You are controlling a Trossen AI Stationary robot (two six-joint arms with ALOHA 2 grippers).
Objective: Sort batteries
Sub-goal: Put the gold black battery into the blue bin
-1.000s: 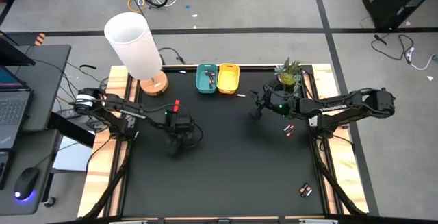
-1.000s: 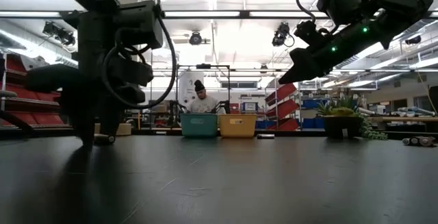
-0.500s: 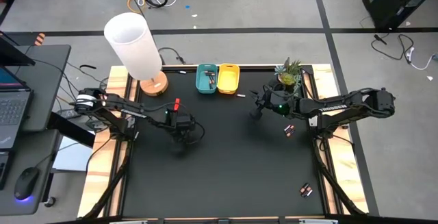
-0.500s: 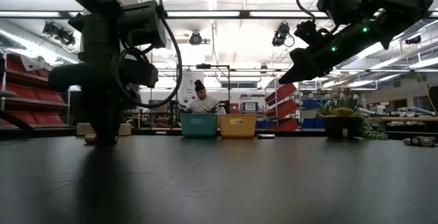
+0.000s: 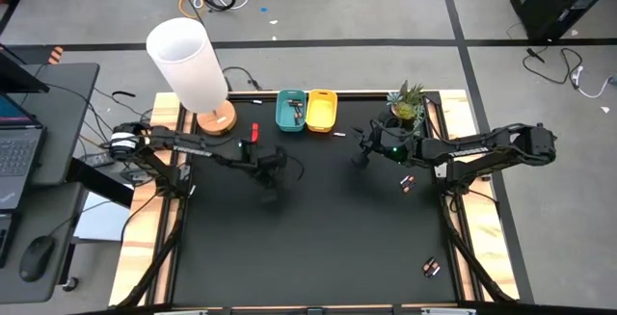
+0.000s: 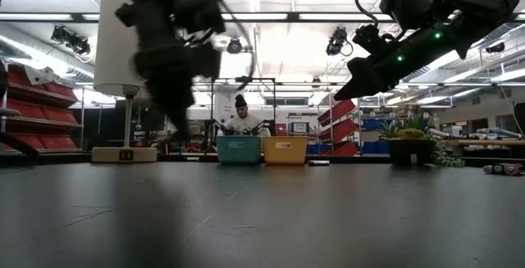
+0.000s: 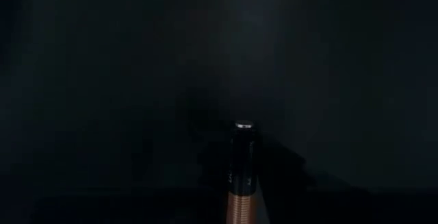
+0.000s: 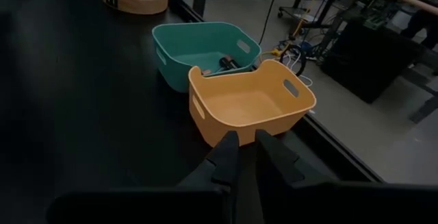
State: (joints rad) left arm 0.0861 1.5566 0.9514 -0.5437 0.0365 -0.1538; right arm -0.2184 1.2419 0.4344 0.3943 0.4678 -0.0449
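My left gripper [image 5: 273,172] hangs above the mat left of centre, shut on a black battery [image 7: 243,162] with a copper-orange end. My right gripper [image 5: 360,159] hovers shut over the mat, just short of the yellow bin [image 8: 250,104]; nothing shows between its fingers [image 8: 226,157]. The teal bin [image 5: 290,110] beside the yellow one holds a few batteries [image 8: 226,62]. Loose batteries lie on the mat: one by the yellow bin [image 5: 339,134], a pair [image 5: 407,183] to the right, another pair [image 5: 431,268] at the near right. My left gripper holds the battery lengthwise, so that it sticks out past the fingertips with its black end and silver cap [image 7: 244,125] pointing away and its copper end [image 7: 243,207] toward the wrist. The fingers slant down from above. Darkness hides the place of contact. The battery is clear of the mat.
A lamp with a white shade [image 5: 188,57] on a wooden base [image 5: 218,118] stands at the far left. A potted plant [image 5: 407,106] stands at the far right. Beyond the table a person [image 6: 240,120] sits behind the bins. The wide middle of the black mat [image 5: 328,228] is open.
My left gripper has risen from the mat and moved toward the bins, to the right and far side, rolling as it went. The battery that lay on the mat beside its fingers has come up with it. My right arm has kept still.
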